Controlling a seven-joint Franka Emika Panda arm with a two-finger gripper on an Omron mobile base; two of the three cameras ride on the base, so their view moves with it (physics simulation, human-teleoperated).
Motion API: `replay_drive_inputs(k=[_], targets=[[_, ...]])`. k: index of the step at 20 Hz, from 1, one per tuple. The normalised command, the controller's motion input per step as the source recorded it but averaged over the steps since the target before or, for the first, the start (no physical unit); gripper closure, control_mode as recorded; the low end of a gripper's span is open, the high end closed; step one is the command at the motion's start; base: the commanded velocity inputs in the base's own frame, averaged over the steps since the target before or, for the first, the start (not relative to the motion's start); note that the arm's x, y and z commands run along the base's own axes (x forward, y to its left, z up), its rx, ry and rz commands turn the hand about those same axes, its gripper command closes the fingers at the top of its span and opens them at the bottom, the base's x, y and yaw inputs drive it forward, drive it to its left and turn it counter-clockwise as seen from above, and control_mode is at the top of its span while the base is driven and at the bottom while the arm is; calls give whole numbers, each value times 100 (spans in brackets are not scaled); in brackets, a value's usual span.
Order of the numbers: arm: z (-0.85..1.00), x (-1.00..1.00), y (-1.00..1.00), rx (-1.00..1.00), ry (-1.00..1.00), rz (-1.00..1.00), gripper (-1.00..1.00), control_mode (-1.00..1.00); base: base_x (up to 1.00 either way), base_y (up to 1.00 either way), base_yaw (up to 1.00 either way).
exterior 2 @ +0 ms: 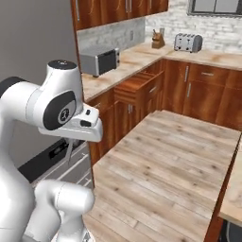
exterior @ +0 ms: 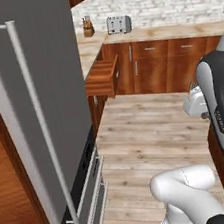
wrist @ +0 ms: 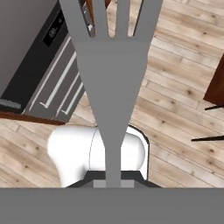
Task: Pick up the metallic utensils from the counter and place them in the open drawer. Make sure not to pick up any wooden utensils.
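A silver-grey fork (wrist: 113, 87), one of the metallic utensils, runs up the middle of the hand view with its tines toward the top. My gripper (wrist: 113, 183) is shut on its handle. In the right base view the fork (exterior 2: 70, 152) hangs as a thin grey sliver below the gripper (exterior 2: 73, 141), in front of the fridge's lower drawers. The hand (exterior: 199, 106) also shows in the left base view, beside my upper arm. The open drawer (exterior: 101, 78) (exterior 2: 137, 84), a reddish-brown box, sticks out of the wall cabinets well ahead of the gripper. A beige edge of the counter (exterior 2: 234, 191) shows at the lower right.
A tall grey fridge (exterior: 36, 94) stands close on the left, with a black panel and drawers low on its front. On the wall countertops stand a microwave (exterior 2: 99, 60), a toaster (exterior: 118, 24) and a knife block (exterior: 88, 26). Plank floor (exterior: 147, 129) lies between me and the drawer.
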Motion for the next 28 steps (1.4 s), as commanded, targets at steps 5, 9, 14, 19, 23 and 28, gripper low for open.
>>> replay_drive_inputs(k=[5,9,14,19,23,28], targets=[[0,0,0,0,0,0,100,100,100,-10,15],[0,0,0,0,0,0,100,100,100,-24,8],[0,0,0,0,0,0,100,100,100,-2,13],[0,0,0,0,0,0,100,100,100,0,12],[0,0,0,0,0,0,100,100,100,0,3],[0,0,0,0,0,0,100,100,100,1,-1]])
